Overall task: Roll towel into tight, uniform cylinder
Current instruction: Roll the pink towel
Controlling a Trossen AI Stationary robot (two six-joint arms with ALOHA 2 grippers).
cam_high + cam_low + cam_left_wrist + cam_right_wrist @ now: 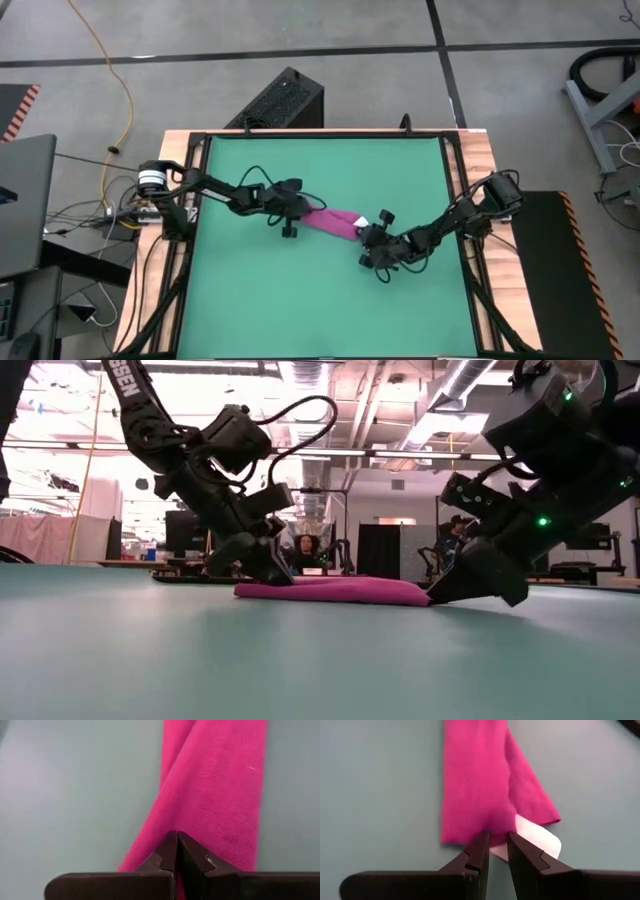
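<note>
Because a roll must be wound evenly from both ends, the towel (pixel 335 222) lies as a narrow, flattened strip near the centre of the green mat (pixel 250 310) covering the counter, with one arm stationed at each end. The left end effector (pixel 293 218), at the strip's 9 o'clock end, has its fingers (pixel 167 857) pressed together, tips resting on the pink cloth; whether any fabric is pinched between them cannot be told. The right end effector (pixel 372 240), at the 4 o'clock end, stands narrowly parted, its fingertips (pixel 479 851) astride the cloth's edge beside the white tag (pixel 540 837). Judged from its flatness in the low view, the strip is not yet a tight cylinder.
</note>
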